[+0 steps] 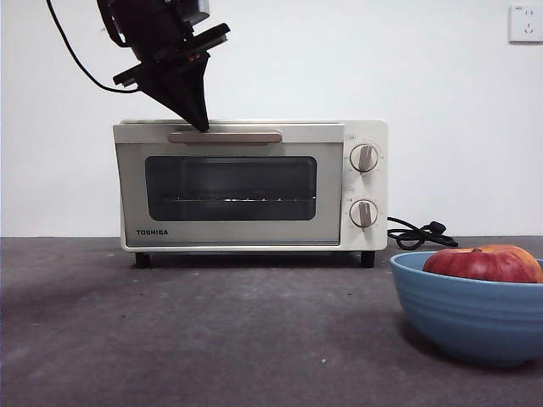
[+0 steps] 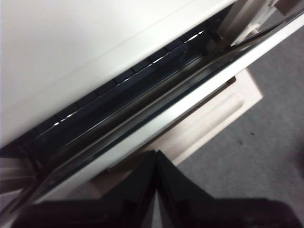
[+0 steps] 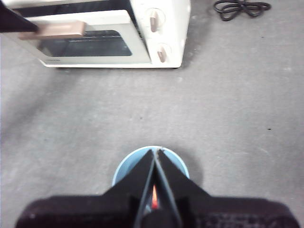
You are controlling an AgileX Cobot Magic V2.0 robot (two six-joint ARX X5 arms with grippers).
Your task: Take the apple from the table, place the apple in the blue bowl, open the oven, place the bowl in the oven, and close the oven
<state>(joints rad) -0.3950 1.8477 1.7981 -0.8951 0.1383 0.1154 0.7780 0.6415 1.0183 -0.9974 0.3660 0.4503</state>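
Grey desk (image 1: 170, 339), white wall behind. Left gripper (image 1: 200, 125), jaws together, tip at oven (image 1: 250, 186) handle (image 1: 225, 136); door slightly ajar. Apple (image 1: 484, 263) in blue bowl (image 1: 471, 318); right gripper (image 3: 156, 154) above, jaws together.

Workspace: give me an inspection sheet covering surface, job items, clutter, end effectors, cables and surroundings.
Surface: dark grey matte table, faint pale specks.
Job items: round red apple lies inside the ribbed blue bowl; cream-white Toshiba toaster oven has its door cracked open at the top, seen in the left wrist view.
Clutter: nothing seen.
End effectors: left end effector, jaws shut, tip at the beige bar handle; right end effector, jaws shut, above the bowl.
Cables: black oven cord coiled on the table beside the oven; a black cable hangs from the left arm.
Surroundings: white wall, wall socket.
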